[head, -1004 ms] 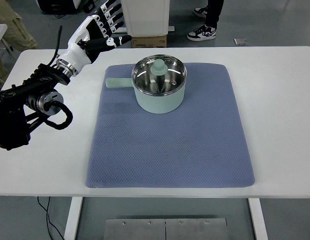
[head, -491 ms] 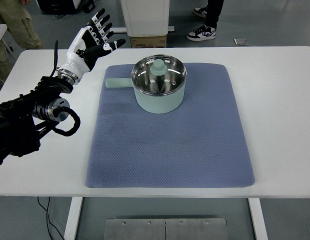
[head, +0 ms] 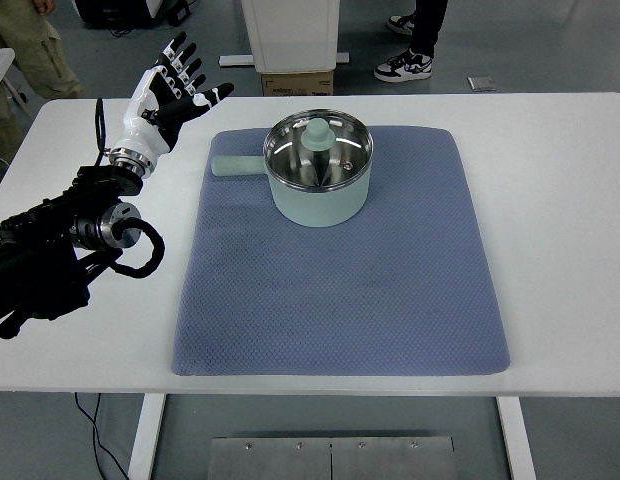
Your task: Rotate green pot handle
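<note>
A pale green pot with a glass lid and green knob stands on the far part of a blue mat. Its green handle sticks out to the left, level with the mat. My left hand, white and black, is raised over the table's far left, well to the left of the handle and apart from it. Its fingers are spread and hold nothing. The black left arm lies along the left edge. The right arm is out of view.
The white table surrounds the mat on all sides. Beyond the far edge stand a white pedestal and a cardboard box. A person's shoes show at the top, and another person's leg at the top left.
My left hand has drawn back to the left and away from the pot handle, and its fingers have stayed spread. The pot has not moved.
</note>
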`<state>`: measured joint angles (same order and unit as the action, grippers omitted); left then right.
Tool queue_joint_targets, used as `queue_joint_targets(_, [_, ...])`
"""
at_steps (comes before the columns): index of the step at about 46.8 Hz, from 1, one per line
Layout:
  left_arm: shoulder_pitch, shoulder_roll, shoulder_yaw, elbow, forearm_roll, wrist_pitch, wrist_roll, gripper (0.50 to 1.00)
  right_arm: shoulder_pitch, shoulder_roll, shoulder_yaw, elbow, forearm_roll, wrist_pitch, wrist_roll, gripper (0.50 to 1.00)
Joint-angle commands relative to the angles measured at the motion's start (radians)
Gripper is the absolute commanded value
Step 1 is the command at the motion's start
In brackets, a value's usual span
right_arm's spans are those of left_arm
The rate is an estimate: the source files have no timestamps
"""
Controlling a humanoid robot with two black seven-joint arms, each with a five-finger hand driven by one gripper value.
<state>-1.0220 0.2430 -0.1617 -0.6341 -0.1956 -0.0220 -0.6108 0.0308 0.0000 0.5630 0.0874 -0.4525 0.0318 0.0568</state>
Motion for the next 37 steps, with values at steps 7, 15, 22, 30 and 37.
queue_joint_targets(7, [0.005, -0.019, -0.007, 0.028, -0.019, 0.004, 0.0, 1.0, 0.0, 0.0, 0.0, 0.0, 0.0, 0.0, 0.0, 1.0])
queue_joint_targets(15, [0.013, -0.025, -0.013, 0.044, -0.05, 0.004, 0.0, 1.0, 0.0, 0.0, 0.0, 0.0, 0.0, 0.0, 0.0, 1.0])
queue_joint_targets(22, [0.02, -0.036, -0.029, 0.06, -0.064, 0.004, 0.0, 1.0, 0.0, 0.0, 0.0, 0.0, 0.0, -0.001, 0.0, 1.0])
queue_joint_targets(30, [0.036, -0.041, -0.064, 0.076, -0.065, 0.004, 0.0, 1.0, 0.0, 0.0, 0.0, 0.0, 0.0, 0.0, 0.0, 1.0])
queue_joint_targets(37, [0.051, -0.056, -0.088, 0.088, -0.065, 0.002, 0.0, 1.0, 0.0, 0.0, 0.0, 0.0, 0.0, -0.001, 0.0, 1.0])
